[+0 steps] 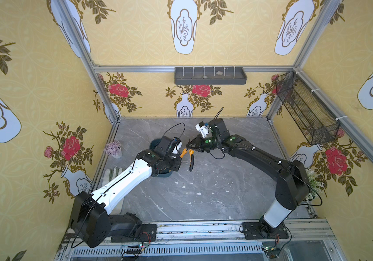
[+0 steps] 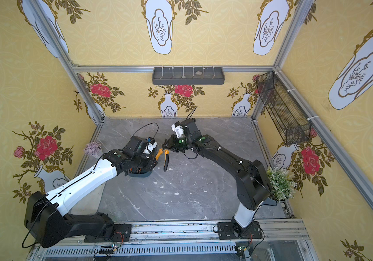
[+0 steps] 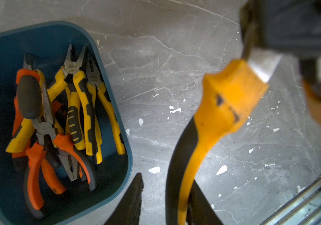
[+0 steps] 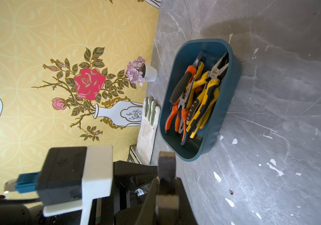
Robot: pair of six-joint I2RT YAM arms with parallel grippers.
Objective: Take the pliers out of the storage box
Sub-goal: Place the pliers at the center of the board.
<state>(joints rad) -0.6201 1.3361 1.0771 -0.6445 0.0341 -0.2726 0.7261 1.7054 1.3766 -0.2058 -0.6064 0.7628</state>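
A pair of orange-yellow and black pliers (image 1: 191,158) (image 2: 165,161) hangs above the table between my two arms. My right gripper (image 1: 188,145) (image 4: 166,181) is shut on its dark metal head (image 4: 166,161). My left gripper (image 1: 181,154) (image 3: 167,181) is open round one handle (image 3: 223,105). That handle rests against one finger, and a gap shows before the other finger (image 3: 134,194). Just left of the held pair, the teal storage box (image 3: 107,185) (image 4: 227,93) sits on the table, mostly under my left arm in both top views. Several more pliers (image 3: 74,116) (image 4: 196,97) lie piled in it.
A work glove (image 1: 113,174) (image 4: 148,124) and a small pot of pink flowers (image 1: 114,149) lie left of the box by the wall. A green-white plant (image 2: 280,183) stands at the right. A grey tray (image 1: 210,75) and mesh basket (image 1: 305,108) hang on the walls.
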